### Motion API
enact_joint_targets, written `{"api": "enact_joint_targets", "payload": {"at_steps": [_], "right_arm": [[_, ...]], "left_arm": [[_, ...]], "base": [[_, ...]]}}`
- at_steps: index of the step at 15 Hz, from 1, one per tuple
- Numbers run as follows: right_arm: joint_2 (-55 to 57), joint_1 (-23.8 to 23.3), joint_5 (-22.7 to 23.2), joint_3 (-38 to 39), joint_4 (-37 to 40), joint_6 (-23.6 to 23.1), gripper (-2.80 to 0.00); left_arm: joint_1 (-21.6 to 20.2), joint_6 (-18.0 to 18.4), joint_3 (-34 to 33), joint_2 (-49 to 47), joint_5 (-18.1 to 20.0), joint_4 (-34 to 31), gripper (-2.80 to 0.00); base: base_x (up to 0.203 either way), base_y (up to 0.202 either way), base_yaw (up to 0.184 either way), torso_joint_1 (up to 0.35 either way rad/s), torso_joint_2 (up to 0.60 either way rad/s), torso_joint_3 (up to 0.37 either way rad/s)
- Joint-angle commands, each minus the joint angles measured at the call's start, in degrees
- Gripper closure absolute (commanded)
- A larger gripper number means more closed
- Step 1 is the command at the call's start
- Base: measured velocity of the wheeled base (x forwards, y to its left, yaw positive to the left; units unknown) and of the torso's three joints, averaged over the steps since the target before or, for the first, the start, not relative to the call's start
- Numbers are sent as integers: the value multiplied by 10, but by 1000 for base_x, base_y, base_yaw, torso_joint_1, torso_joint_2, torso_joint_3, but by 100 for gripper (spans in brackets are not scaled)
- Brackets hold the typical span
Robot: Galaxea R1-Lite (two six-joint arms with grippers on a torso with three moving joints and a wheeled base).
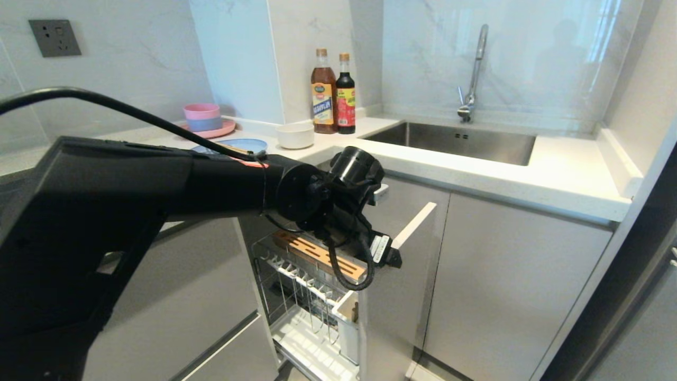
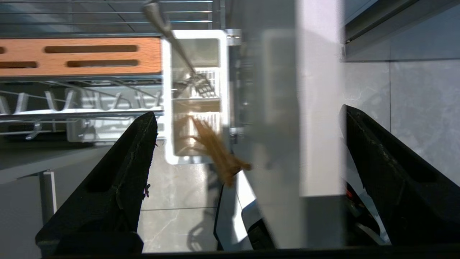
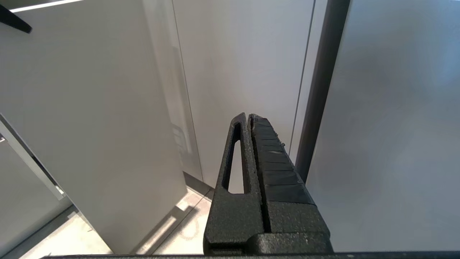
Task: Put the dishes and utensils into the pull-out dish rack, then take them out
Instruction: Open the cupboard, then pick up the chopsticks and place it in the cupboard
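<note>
Counter (image 1: pixel 476 164), L arm hides plate (image 1: pixel 248 144), chopsticks (image 2: pixel 215 151) blurred, prob.

Item count: two glass sauce bottles (image 1: pixel 334 92); one flat light-blue plate (image 1: pixel 244 144); one cream-white bowl (image 1: pixel 295 135); one pink plate (image 1: pixel 221 129); one pink-and-blue cup (image 1: pixel 202 117); one pair of wooden chopsticks (image 2: pixel 220 153); one silver metal utensil (image 2: pixel 172 37); one chrome wire pull-out rack (image 1: pixel 307 280).

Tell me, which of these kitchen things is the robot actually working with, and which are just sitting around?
In the job:
blue plate
white bowl
chopsticks
fork
dish rack
left gripper, open

Just there:
pink plate
cup
two bottles
sink
tap
</note>
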State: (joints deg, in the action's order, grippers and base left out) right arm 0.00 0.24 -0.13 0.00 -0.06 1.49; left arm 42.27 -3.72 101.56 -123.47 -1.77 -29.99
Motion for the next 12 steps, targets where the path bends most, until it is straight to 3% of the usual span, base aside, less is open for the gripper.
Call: {"api": "enact_joint_targets", "payload": {"at_steps": [1,6,12], "right_arm": [[0,0,0,1,0,0,0],[0,0,0,1,0,0,0],[0,0,0,0,0,0,0]], "left_arm": [[-2,-1,-5,15,-1,-2,-280],[0,-11,-25,72,4,-1,-280],[12,-13,-76,191,54,14,-280]], "base": [[0,0,0,0,0,0],[0,0,0,0,0,0],[0,0,0,0,0,0]]}}
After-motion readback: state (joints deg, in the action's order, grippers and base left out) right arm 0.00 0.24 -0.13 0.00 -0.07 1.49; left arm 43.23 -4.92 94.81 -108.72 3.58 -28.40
